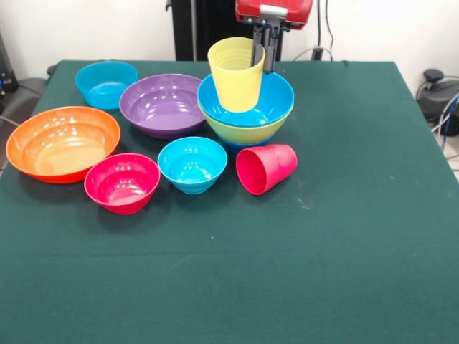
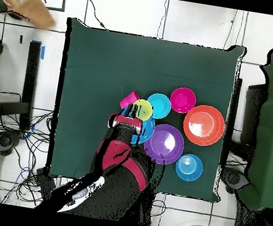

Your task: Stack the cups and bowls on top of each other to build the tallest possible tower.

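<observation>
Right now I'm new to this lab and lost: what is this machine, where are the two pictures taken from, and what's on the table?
It is a red and black robot arm with a grasping tool at its end. One picture looks across the table at the robot; the other looks straight down from above. On the green table are loose bowls: orange, purple, pink, and two blue ones. A red cup lies on its side. A tower has a blue bowl nested in a lime one, with a yellow cup on top. The tool's fingers straddle that cup's rim; whether they grip it, I cannot tell.
</observation>
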Available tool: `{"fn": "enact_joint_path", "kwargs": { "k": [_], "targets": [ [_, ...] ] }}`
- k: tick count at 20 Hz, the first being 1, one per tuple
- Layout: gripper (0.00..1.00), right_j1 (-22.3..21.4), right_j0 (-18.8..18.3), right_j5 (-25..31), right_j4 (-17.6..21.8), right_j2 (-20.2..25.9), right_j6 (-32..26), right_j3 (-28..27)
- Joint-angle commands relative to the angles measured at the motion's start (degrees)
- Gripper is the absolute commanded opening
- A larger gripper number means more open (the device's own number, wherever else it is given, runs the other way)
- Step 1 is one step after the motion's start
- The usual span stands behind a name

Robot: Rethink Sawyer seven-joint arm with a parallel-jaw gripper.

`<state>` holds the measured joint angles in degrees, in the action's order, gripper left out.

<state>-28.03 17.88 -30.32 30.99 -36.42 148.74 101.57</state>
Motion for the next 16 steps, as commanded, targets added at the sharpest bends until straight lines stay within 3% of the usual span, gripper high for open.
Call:
{"fn": "enact_joint_path", "kwargs": {
  "k": [1,16],
  "targets": [
    [0.0,3.3,0.8,-2.9,-3.2,3.4,-0.2,1.9],
    [0.0,4.7,1.3,-3.5,-3.8,3.2,0.0,1.6]
  ]
}}
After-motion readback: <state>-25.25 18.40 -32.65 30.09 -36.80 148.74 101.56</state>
